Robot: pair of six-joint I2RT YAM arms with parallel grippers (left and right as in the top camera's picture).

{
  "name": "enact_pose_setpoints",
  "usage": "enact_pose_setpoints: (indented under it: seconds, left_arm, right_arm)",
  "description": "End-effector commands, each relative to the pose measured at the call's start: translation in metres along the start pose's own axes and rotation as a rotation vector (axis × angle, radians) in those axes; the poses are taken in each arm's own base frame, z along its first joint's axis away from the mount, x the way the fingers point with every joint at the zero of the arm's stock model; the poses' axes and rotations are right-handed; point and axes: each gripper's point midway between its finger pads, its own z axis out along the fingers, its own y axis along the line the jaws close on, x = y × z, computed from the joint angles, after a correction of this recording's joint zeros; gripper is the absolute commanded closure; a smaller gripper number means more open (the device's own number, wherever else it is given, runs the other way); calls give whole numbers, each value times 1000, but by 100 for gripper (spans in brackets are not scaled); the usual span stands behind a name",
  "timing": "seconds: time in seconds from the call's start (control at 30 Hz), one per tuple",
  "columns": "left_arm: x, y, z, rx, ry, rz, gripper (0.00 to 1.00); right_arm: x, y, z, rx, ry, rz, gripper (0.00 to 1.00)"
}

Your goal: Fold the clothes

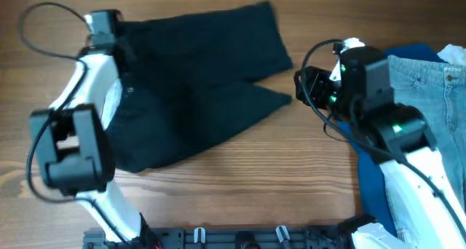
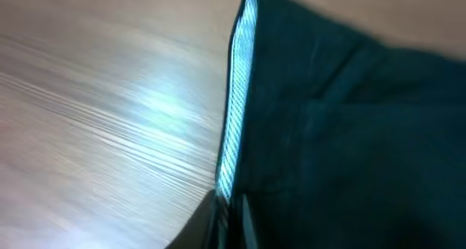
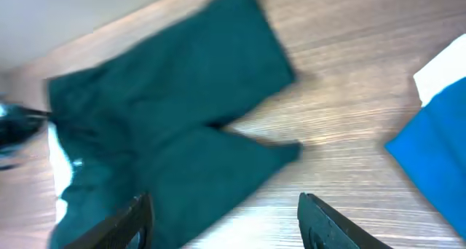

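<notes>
The black shorts point(image 1: 196, 81) lie spread on the wooden table, waist to the left and legs to the right. My left gripper point(image 1: 121, 45) is at the waist's far end. In the left wrist view its fingers point(image 2: 229, 216) are shut on the waist edge of the shorts point(image 2: 349, 132), where the white lining point(image 2: 237, 111) shows. My right gripper point(image 1: 300, 85) hovers by the end of the near leg. In the right wrist view its fingers point(image 3: 229, 223) are partly open and empty, above the shorts point(image 3: 167, 125) and bare table.
Light blue jeans point(image 1: 429, 103) and a royal-blue garment point(image 1: 371, 176) lie at the right edge under my right arm. The blue garment point(image 3: 437, 154) and a white piece point(image 3: 445, 63) show in the right wrist view. A dark rail point(image 1: 240, 238) runs along the front edge.
</notes>
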Motion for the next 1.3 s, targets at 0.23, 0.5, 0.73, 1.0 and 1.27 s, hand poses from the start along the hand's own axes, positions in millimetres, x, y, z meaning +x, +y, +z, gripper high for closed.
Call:
enact_pose_setpoints:
  seconds: [0.23,0.5,0.73,1.0,1.27]
  left_arm:
    - [-45,15,-154,115,-133,-24,44]
    - [-31,34,-253,186,-184,-31,40]
    - [-31,36,-261,190,-197,-34,38]
    - [-9,20,-260,284,-97,-10,31]
    - [173,-55,-155,352,545,221,39]
  right_arm:
    - [84,-49,179,196,398,-68,31]
    - [86,31,193,-265,483,-140,96]
    - [-82,89,93,-316,-154,-60,75]
    - [15,24,180,-94,227,-226,26]
    - [-49,-22,141,102,20,-185,16]
